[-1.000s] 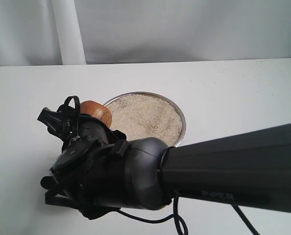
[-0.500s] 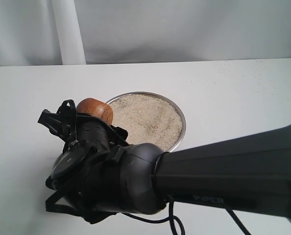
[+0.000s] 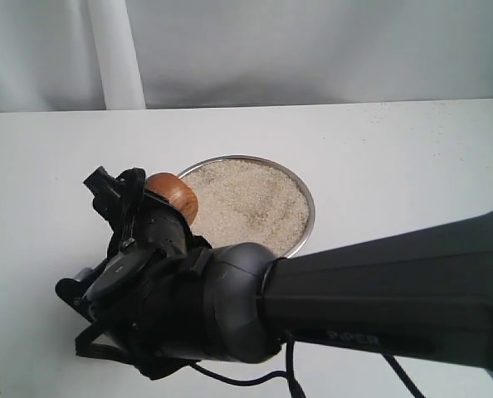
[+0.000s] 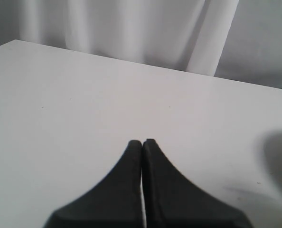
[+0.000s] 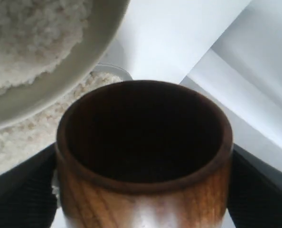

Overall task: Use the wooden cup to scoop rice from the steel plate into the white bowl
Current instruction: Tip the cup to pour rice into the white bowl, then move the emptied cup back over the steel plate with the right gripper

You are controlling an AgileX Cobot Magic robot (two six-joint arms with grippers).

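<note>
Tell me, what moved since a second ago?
The right gripper, holding the wooden cup, twisted at the wrist. It carried the cup a little to the right in the exterior view, toward the steel plate. It kept its grip. The plate and its rice stayed put.

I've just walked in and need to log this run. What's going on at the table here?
The right end effector grips the wooden cup by the left edge of the steel plate, as the exterior view shows it. The plate is full of rice. The cup's inside looks dark, with no grains visible in it. The right wrist view shows the white bowl close by, already holding some rice. The left end effector is shut and hangs idle over the bare table.
</note>
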